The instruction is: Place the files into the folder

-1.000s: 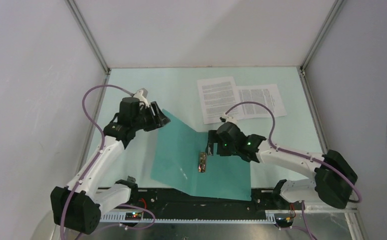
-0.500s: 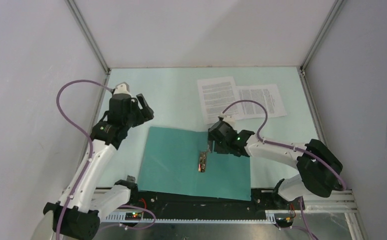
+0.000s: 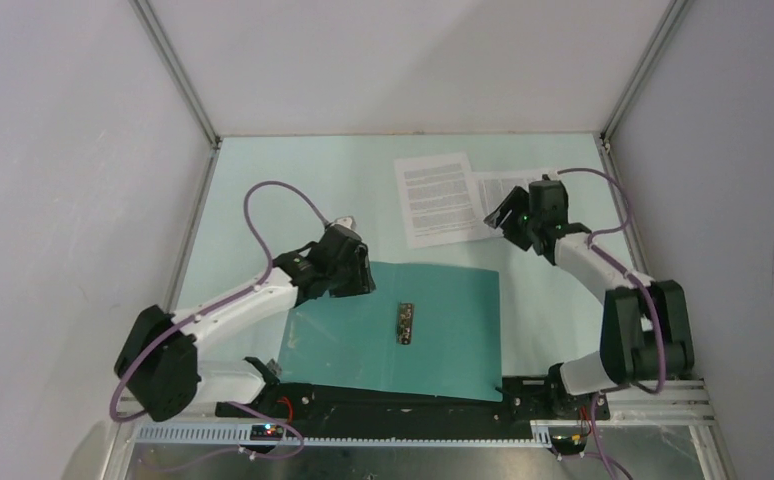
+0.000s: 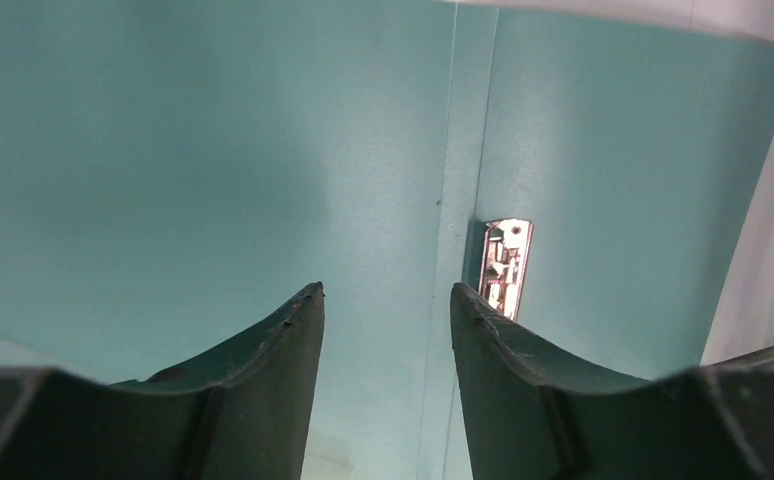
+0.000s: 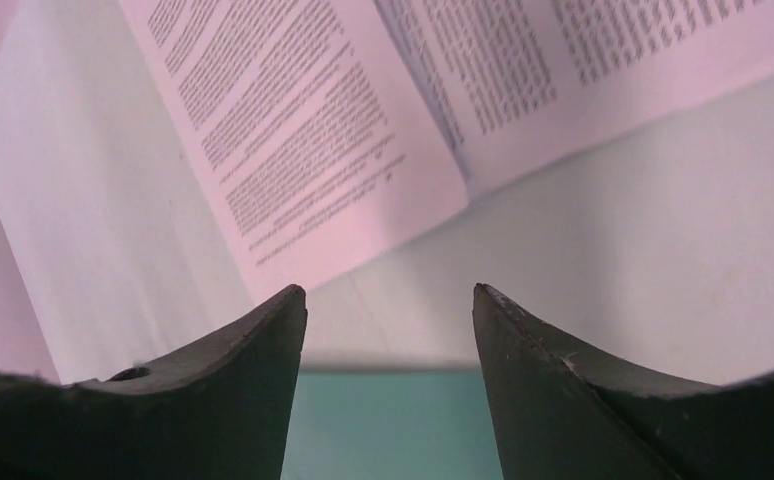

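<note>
The pale mint table (image 3: 293, 190) spreads out ahead of my two bases, and the folder (image 3: 443, 330) lies opened flat on it at the near edge, both dark teal covers down with the inside facing up. Beyond it, toward the far right of the table, the files (image 3: 435, 200) rest as two printed white sheets side by side, overlapping along one edge and close to the folder's far edge. My left gripper (image 3: 360, 281) hangs over the folder's left cover, near the spine; through its wrist camera I see both fingers spread with only teal cover between them, gripping nothing (image 4: 387, 290). My right gripper (image 3: 500, 212) hovers over the near edge of the sheets, about where the two overlap, and its fingers are also parted and empty (image 5: 390, 290), with a corner of printed page just ahead of the tips. The small metal clip (image 3: 404, 323) sits at the folder's spine, lying lengthwise along the fold.
</note>
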